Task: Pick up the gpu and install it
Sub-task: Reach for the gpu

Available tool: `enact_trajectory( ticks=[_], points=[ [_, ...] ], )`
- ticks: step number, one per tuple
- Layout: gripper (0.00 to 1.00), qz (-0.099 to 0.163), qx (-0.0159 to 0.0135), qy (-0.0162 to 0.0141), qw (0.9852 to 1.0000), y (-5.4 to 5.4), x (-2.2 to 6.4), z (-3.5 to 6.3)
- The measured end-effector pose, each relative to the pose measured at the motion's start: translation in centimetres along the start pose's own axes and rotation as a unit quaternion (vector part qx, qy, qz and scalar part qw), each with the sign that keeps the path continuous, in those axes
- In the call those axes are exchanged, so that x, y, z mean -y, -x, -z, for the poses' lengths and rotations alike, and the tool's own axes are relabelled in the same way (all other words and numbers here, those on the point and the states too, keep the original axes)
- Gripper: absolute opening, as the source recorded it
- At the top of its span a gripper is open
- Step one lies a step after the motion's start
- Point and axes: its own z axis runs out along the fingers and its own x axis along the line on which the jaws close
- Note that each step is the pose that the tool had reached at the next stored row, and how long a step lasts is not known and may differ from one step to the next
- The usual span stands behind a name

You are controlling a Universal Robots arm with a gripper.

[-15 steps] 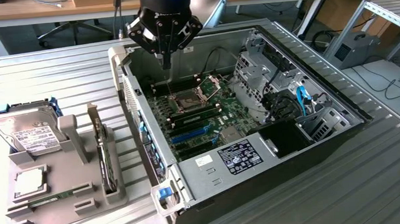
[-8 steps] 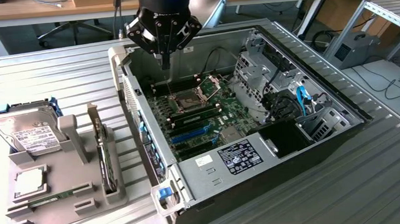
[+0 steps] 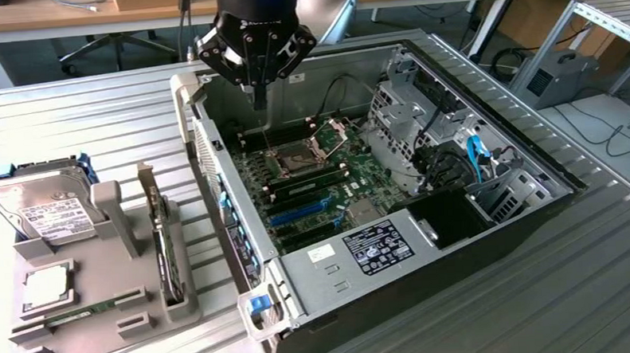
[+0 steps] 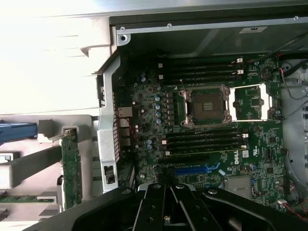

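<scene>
The gpu stands on edge in a slot of the grey holder at the exterior view's left, beside the open computer case. In the wrist view the gpu shows as a thin green board edge outside the case wall. My gripper hangs over the far end of the case, above the motherboard, well away from the gpu. Its black fingers are shut together with nothing between them. A blue expansion slot lies on the motherboard just past the fingertips.
A silver hard drive with a white label, a processor chip and a memory stick also sit in the holder. Inside the case are the open processor socket, drive cages and blue cables. Slatted metal table surrounds it.
</scene>
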Motion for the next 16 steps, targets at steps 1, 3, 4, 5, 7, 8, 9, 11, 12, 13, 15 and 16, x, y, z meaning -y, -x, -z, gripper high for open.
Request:
enact_trajectory(
  ticks=[1, 3, 4, 5, 7, 8, 9, 11, 12, 13, 15, 16],
  points=[
    [0.11, 0.000, 0.0000, 0.0000, 1.0000, -0.02, 0.00, 0.00],
    [0.11, 0.000, 0.0000, 0.0000, 1.0000, -0.08, 0.01, 0.00],
    [0.11, 0.000, 0.0000, 0.0000, 1.0000, -0.10, 0.01, 0.00],
    [0.11, 0.000, 0.0000, 0.0000, 1.0000, -0.12, 0.01, 0.00],
    [0.11, 0.000, 0.0000, 0.0000, 1.0000, -0.18, 0.01, 0.01],
    [0.11, 0.000, 0.0000, 0.0000, 1.0000, -0.22, 0.02, 0.01],
    [0.11, 0.000, 0.0000, 0.0000, 1.0000, -0.24, 0.02, 0.01],
    [0.11, 0.000, 0.0000, 0.0000, 1.0000, -0.29, 0.02, 0.01],
    [0.11, 0.000, 0.0000, 0.0000, 1.0000, -0.32, 0.02, 0.01],
    [0.11, 0.000, 0.0000, 0.0000, 1.0000, -0.34, 0.03, 0.01],
    [0.11, 0.000, 0.0000, 0.0000, 1.0000, -0.40, 0.03, 0.01],
    [0.11, 0.000, 0.0000, 0.0000, 1.0000, -0.43, 0.03, 0.01]
  ],
)
